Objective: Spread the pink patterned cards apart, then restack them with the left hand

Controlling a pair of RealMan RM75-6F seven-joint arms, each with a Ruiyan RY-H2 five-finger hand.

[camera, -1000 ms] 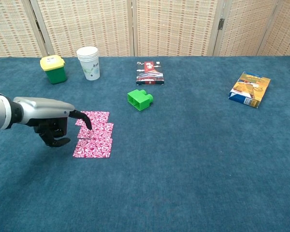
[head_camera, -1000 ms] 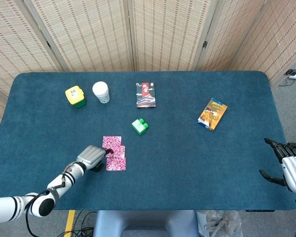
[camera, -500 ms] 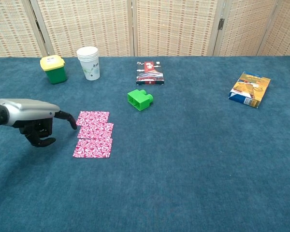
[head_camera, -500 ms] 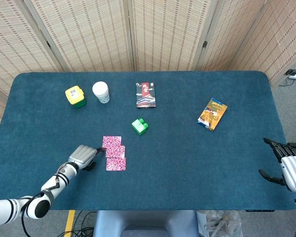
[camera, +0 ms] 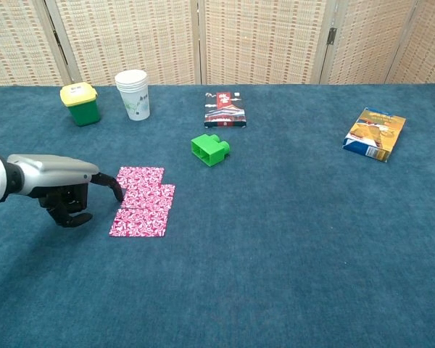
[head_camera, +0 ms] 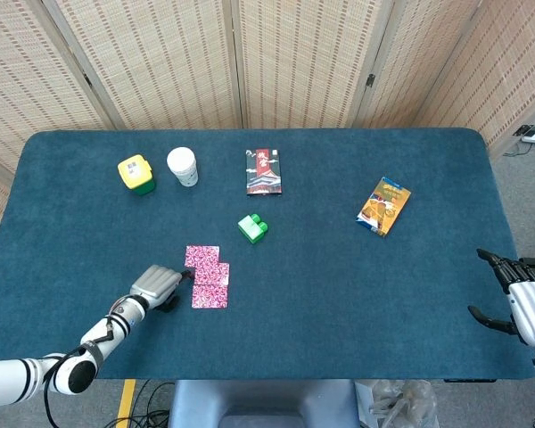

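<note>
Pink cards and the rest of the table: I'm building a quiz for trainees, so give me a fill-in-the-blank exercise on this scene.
1. The left hand reaches a finger to the ____ edge of the pink cards.
2. The block beyond the cards is ____ in colour.
3. The paper cup stands just right of the ____-lidded container.
4. The right hand holds ____.

Missing words: left; green; yellow; nothing

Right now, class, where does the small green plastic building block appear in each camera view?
Head view: green plastic building block sits centre-left, above-right of the pink patterned cards.
Chest view: the block sits upper centre-left.
Shared landmark: the red rectangular packet lies just beyond it.
</note>
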